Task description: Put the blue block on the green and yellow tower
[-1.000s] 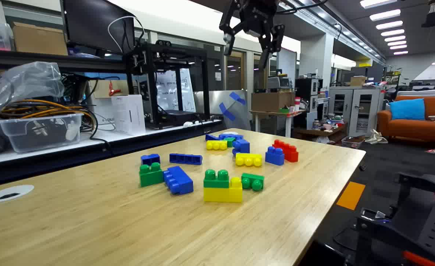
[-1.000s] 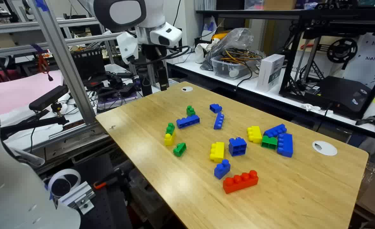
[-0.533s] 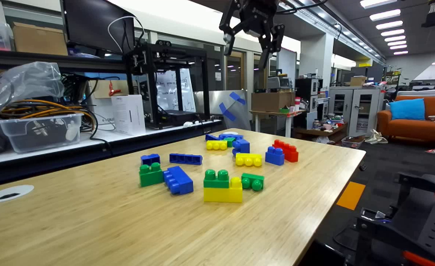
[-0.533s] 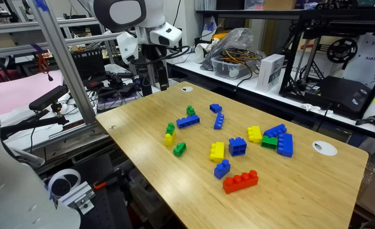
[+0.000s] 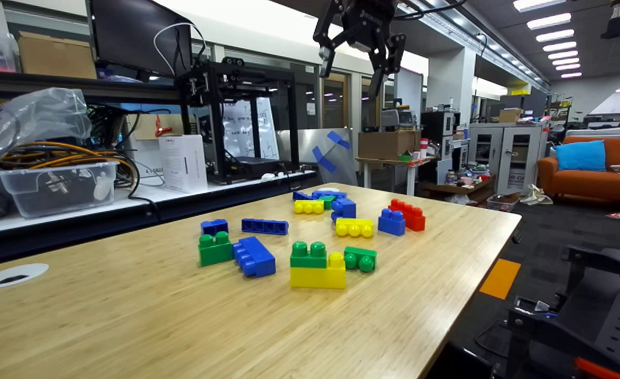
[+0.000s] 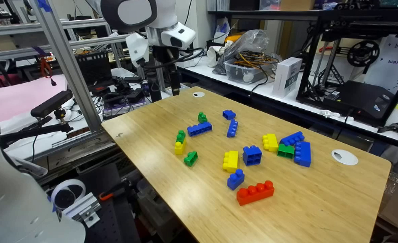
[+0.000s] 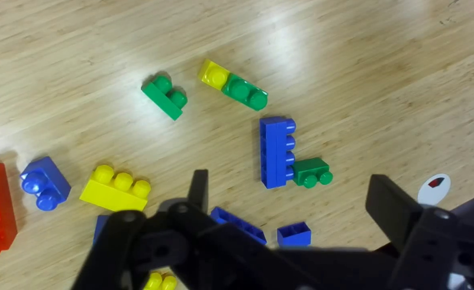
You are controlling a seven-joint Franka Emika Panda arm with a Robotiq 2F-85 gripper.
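Gripper [image 5: 350,83], black and two-fingered, hangs well above the pale wooden table [image 5: 157,316] in an exterior view, its fingertips wide apart. In the foreground stands the green and yellow tower [image 5: 315,272], two stacked plastic bricks, green above, longer yellow below, one yellow stud bare. A loose two-stud green brick [image 5: 360,259] lies on its side just beside it. Farther back, the blue block [image 5: 391,223], small, plastic and two-studded, stands upright just beside a long red four-stud brick [image 5: 413,217].

In an exterior view, the white robot arm [image 6: 165,15] bears the gripper, whose fingertips show against the table's edge. The blue block stands near a yellow three-stud brick [image 6: 231,161] and a chunky blue brick [image 6: 252,156], tipped, its hollow underside showing; the tower is well apart from it.

From the wrist, the fingers are spread broadly, and between them shows a short blue brick [image 7: 294,237]. Beyond, a long blue four-stud brick [image 7: 274,153] lies on its side, touching a small upright green brick [image 7: 311,173].
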